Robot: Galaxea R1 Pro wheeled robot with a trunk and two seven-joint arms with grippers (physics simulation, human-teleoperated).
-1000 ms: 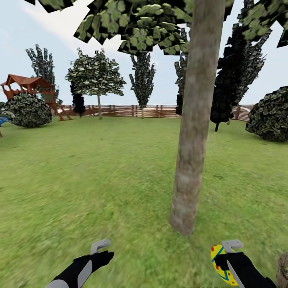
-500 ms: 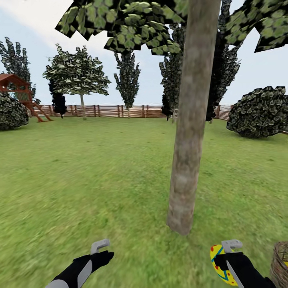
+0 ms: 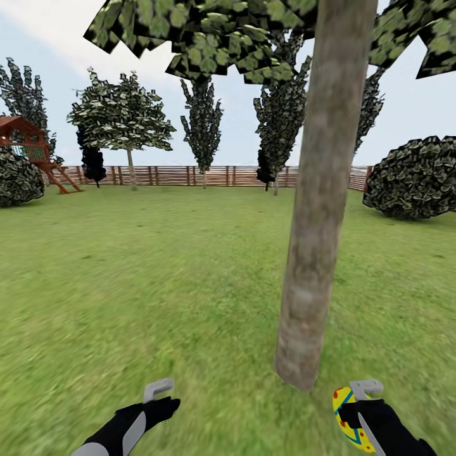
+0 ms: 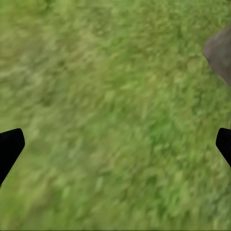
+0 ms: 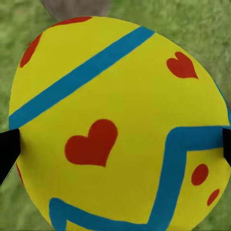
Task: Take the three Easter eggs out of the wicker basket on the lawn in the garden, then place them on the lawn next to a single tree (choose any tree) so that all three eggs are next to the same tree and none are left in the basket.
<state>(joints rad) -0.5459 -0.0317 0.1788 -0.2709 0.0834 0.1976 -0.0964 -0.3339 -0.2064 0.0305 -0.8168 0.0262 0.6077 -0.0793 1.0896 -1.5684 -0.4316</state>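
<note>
Beside the tree, the view has shifted — the trunk now sits further right and the wicker basket has slipped out of frame, so the camera moved, not the things. The right gripper stays clamped on an Easter egg; the left gripper hangs spread and empty above the lawn — the egg looks ready for placing by this trunk.

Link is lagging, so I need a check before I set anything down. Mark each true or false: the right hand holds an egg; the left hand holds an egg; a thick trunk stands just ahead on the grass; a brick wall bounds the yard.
1. The right hand holds an Easter egg: true.
2. The left hand holds an egg: false, it is open and empty over the lawn.
3. A thick tree trunk stands just ahead: true.
4. A brick wall bounds the yard: false, it is a wooden slat fence.
</note>
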